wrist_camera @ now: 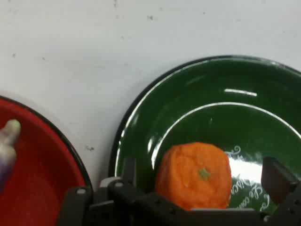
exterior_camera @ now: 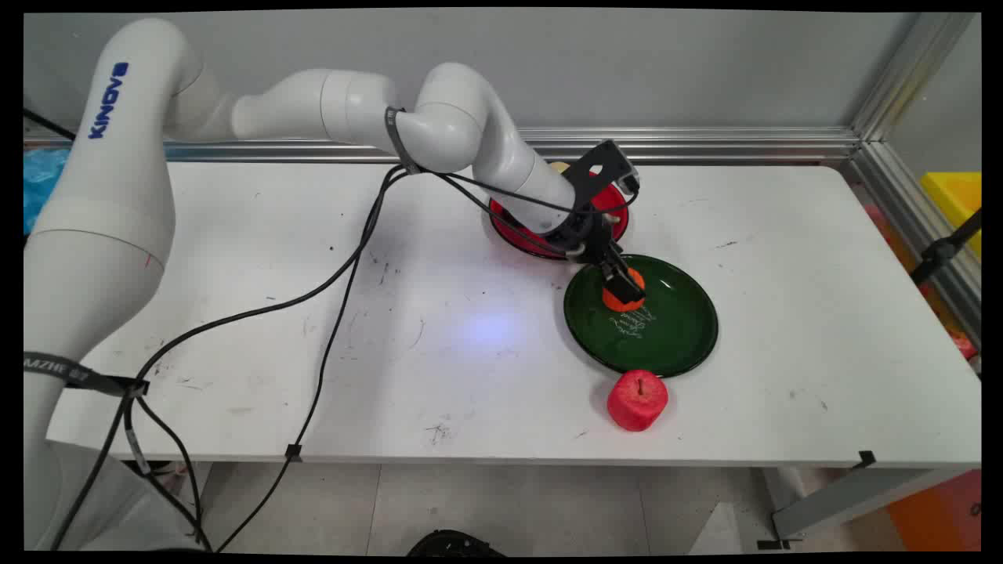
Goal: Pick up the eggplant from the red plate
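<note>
On the white table, scuffed with dark marks and scratches, I see a dark green plate right of centre, a red plate just behind it toward the wall, and a red apple standing on the bare tabletop just in front of the green plate's near rim, close to the table's front edge. Behind the table runs a plain grey wall with an aluminium rail along its foot, and another rail frames the right side; something yellow sits beyond that rail, and something blue shows at the far left past the arm. Black cables droop from the arm across the tabletop and over the front edge. My gripper is down over the green plate, and in the hand view its two fingers stand on either side of an orange fruit that sits on the green plate; there seems to be a gap between each finger and the fruit, so I read the claw as spread, not clamped. The arm's wrist covers most of the red plate in the main view. A pale object on the red plate is cut off by the hand view's left edge, and I cannot tell what it is. The white lettering on the green plate is too small for me to read.
</note>
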